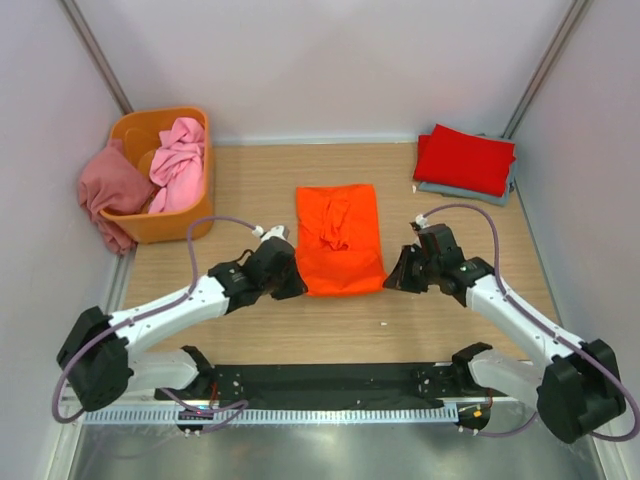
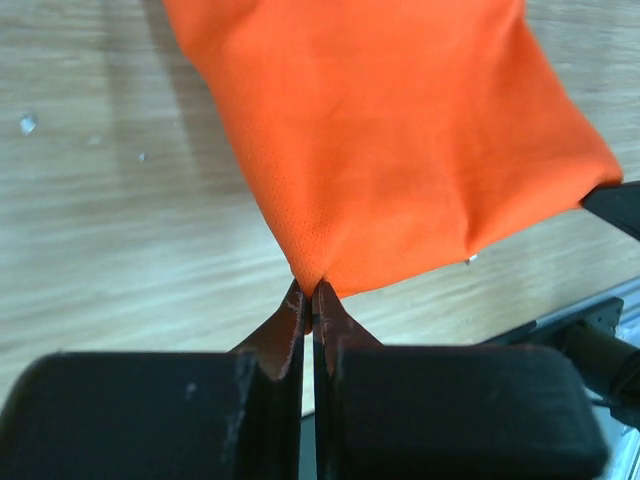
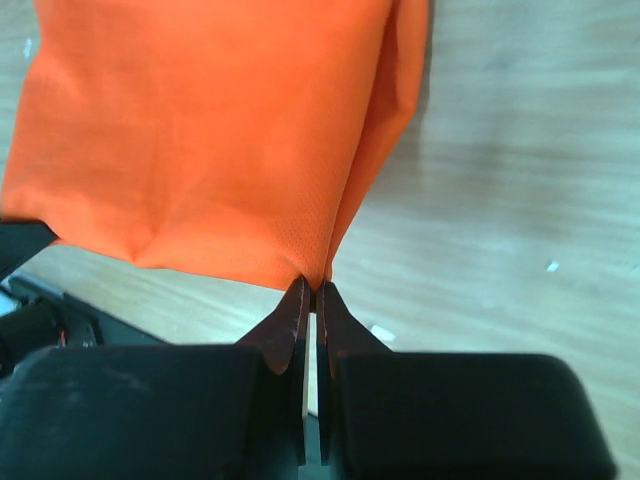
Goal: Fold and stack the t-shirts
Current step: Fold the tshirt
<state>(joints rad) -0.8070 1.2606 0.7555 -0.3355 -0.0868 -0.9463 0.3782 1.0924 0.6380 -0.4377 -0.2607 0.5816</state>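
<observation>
The bright orange t-shirt (image 1: pixel 339 238) lies folded lengthwise in the middle of the table. My left gripper (image 1: pixel 297 287) is shut on its near left corner (image 2: pixel 312 275). My right gripper (image 1: pixel 388 281) is shut on its near right corner (image 3: pixel 312 272). A folded red t-shirt (image 1: pixel 465 158) lies on a folded grey-blue t-shirt (image 1: pixel 470 192) at the back right. A light pink t-shirt (image 1: pixel 179 163) sits in the tub and a dusty rose t-shirt (image 1: pixel 110 190) hangs over its left side.
The rigid orange plastic tub (image 1: pixel 184 225) stands at the back left. White walls close in the wooden table (image 1: pixel 330 330) on three sides. A black base rail (image 1: pixel 320 385) runs along the near edge.
</observation>
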